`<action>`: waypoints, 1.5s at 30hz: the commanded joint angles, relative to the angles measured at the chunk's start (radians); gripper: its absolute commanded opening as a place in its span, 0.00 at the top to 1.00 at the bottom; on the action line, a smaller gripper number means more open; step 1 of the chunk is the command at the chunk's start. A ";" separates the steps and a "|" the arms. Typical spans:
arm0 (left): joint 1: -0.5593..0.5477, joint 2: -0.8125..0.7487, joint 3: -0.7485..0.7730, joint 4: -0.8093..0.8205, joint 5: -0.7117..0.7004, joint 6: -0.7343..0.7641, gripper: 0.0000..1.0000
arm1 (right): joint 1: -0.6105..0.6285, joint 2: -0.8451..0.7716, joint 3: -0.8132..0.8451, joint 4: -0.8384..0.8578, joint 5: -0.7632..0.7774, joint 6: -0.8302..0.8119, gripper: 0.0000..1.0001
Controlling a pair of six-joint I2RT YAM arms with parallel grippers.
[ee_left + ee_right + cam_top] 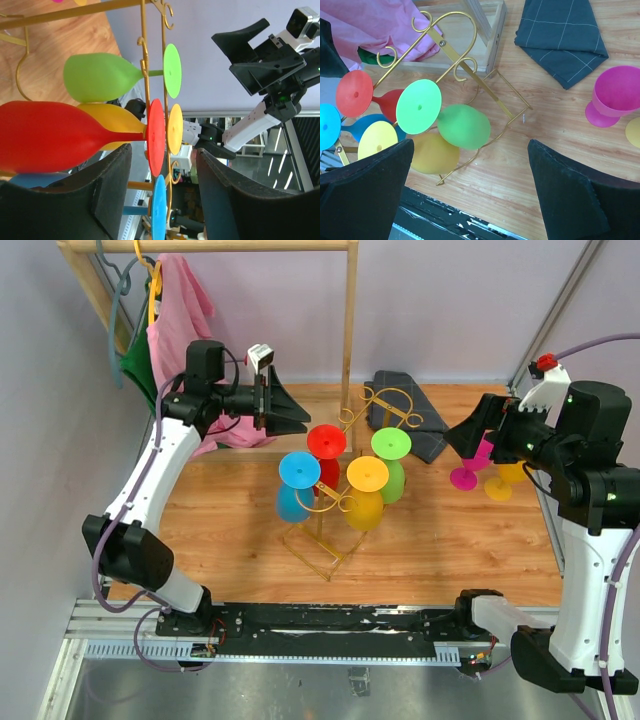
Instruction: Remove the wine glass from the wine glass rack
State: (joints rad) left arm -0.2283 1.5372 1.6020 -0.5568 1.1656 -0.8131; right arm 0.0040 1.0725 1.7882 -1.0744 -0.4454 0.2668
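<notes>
The gold wire wine glass rack (385, 400) stands mid-table, and red (326, 441), green (391, 444), blue (299, 470) and yellow (367, 474) wine glasses hang upside down from it. My left gripper (303, 420) is level with the hooks, just left of the red glass, and points right. In the left wrist view its jaws (162, 150) stand apart and hold nothing; the red glass (45, 135) and the blue foot (159, 210) lie ahead of them. My right gripper (455, 440) hovers open to the right of the rack (465, 65), empty.
A pink glass (465, 475) and a yellow glass (500, 485) stand upright on the table under the right arm. A dark folded cloth (410, 410) lies behind the rack. A wooden clothes rack (349, 320) with a pink garment (180, 310) fills the back left.
</notes>
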 commanded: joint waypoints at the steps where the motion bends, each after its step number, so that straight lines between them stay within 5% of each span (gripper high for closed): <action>1: -0.017 -0.035 -0.003 -0.006 0.038 -0.019 0.42 | -0.011 -0.013 -0.011 0.001 -0.015 -0.013 0.02; 26: -0.050 -0.037 -0.027 -0.007 0.031 -0.016 0.52 | -0.010 -0.041 -0.058 0.023 -0.007 -0.007 0.01; 45: -0.057 -0.035 -0.029 -0.006 0.030 -0.011 0.78 | -0.010 -0.044 -0.062 0.027 -0.010 -0.008 0.02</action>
State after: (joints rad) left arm -0.2790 1.5120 1.5501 -0.5594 1.1690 -0.8196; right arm 0.0040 1.0431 1.7309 -1.0672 -0.4454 0.2657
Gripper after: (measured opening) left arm 0.224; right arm 0.986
